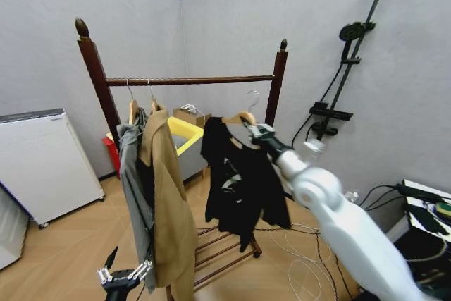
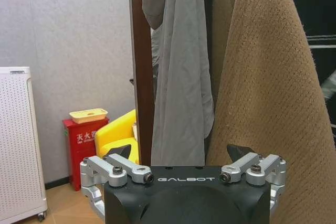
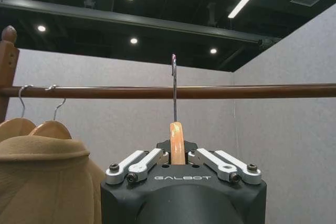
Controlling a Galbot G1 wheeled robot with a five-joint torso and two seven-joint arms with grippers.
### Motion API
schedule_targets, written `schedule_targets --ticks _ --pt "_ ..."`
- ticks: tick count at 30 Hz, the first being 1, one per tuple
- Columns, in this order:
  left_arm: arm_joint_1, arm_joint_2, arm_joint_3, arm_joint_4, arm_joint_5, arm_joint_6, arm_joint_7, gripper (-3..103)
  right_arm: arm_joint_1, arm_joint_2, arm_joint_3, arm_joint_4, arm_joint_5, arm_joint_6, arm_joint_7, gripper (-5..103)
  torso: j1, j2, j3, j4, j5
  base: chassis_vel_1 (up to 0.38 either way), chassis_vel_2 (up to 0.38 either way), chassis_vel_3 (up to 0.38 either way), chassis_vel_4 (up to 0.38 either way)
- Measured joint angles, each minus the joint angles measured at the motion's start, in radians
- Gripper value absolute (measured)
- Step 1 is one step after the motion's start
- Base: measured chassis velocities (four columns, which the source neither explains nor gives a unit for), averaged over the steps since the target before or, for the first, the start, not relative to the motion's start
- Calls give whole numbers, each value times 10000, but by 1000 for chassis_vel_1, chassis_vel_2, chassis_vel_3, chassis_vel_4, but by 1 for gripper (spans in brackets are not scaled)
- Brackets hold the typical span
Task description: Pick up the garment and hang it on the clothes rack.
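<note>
The right tool (image 3: 178, 157), closed on the wooden hanger (image 3: 177, 139) of the black jacket (image 1: 239, 177), holds its hook beside the clothes rack (image 1: 190, 80) rail, not yet hung, while the left tool (image 2: 184, 167) waits open, low by the tan coat (image 1: 169, 202)

Head camera overlooks clothes rack (image 1: 187, 81); wrist cameras sit close beneath.

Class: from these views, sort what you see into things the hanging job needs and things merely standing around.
Part of the job:
- garment, on its hanger
- clothes rack
- right hand, shut on the hanger

Just about:
- tan coat
- grey garment
- shower stand
- white cabinet
- left hand, open, low beside the coat
</note>
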Motion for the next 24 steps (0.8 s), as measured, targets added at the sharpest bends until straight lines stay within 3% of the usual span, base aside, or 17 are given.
schedule_targets --ticks 1,2,5,6,8,9,16,24 --pt "0 1 0 0 0 0 2 100 773 459 -515 -600 -230 -121 26 10 -1 1 -1 1 -5 0 0 0 0" --pt "0 1 0 0 0 0 2 100 773 459 -515 -600 -230 -121 26 10 -1 1 -1 1 -5 0 0 0 0" --pt "0 1 0 1 0 0 0 100 1867 1704 -1263 -1884 -666 -176 43 10 -3 1 -2 -1 -2 0 0 0 0" --pt "0 1 0 1 0 0 0 100 1867 1704 -1263 -1884 -666 -176 43 10 -3 1 -2 -1 -2 0 0 0 0" --pt "0 1 -1 0 1 0 -7 100 2727 2948 -1809 -3188 -1176 -156 47 10 -5 1 -3 6 -7 0 0 0 0" --pt "0 2 -1 1 0 0 -6 100 2910 3183 -1939 -3519 -1288 -108 6 10 -6 1 -3 6 -7 0 0 0 0" --pt "0 0 -1 1 1 0 -4 100 3779 4087 -2248 -5297 -2301 474 -487 10 -6 1 -2 -4 -1 0 0 0 0" --pt "0 1 -1 1 0 0 -6 100 4043 4719 -2361 -6205 -2419 619 -453 10 -7 2 -4 3 -2 0 0 0 0"
